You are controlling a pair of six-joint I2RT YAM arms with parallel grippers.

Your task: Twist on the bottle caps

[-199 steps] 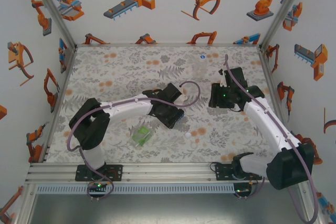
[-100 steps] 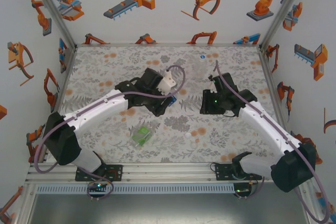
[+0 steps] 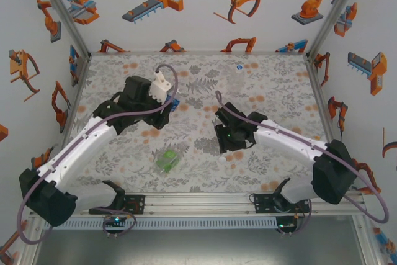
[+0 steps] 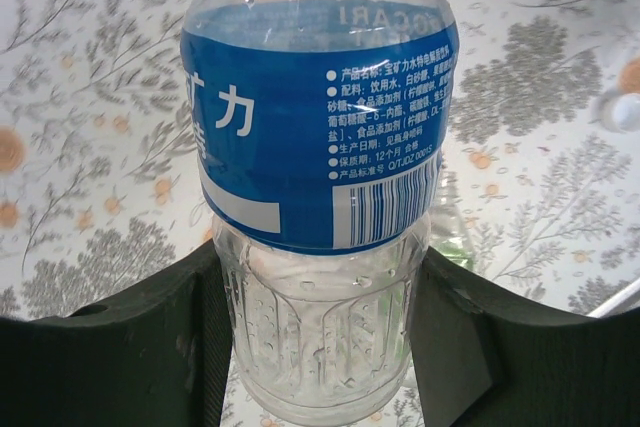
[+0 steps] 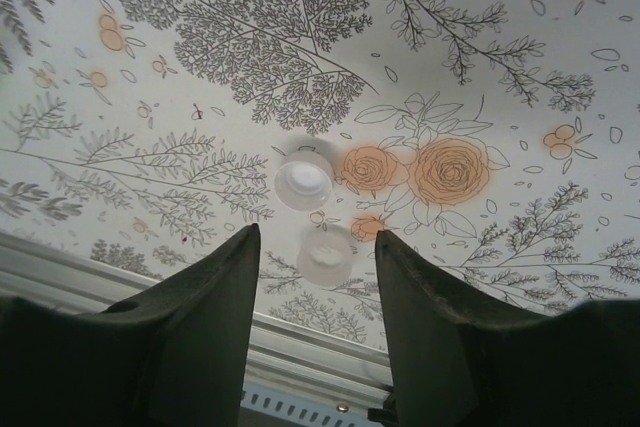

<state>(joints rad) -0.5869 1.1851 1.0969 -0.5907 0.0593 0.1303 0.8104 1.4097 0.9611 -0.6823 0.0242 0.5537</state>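
The left gripper [image 3: 167, 102] is clamped on the blue-label bottle [image 4: 320, 137], holding it over the left-middle part of the table [image 3: 279, 91], which is covered in a grey leaf and orange flower print. Seen from the left wrist camera, the bottle is clear plastic. A wide blue wrapper with white print and a barcode runs around its upper half, and the body below it is bare, ribbed and dimpled. The dark fingers [image 4: 110, 347] press on that bare part from both sides, just under the wrapper. The neck runs off the top of that view, so I cannot tell whether a cap sits on it.

The right gripper [image 5: 318, 237] hangs over the front-middle of the table with its jaws apart, gripping nothing. 2 bottle caps show below it. The farther cap [image 5: 303, 185] is round and whitish with a raised rim and a hollow centre, and it lies on the print just beside an orange flower. The nearer cap [image 5: 325, 254] looks paler and blurred. It sits in line with the gap between the fingertips and touches neither one.

The green-label bottle [image 3: 167, 160] lies on its side near the front of the table, between the 2 arms and apart from both grippers.
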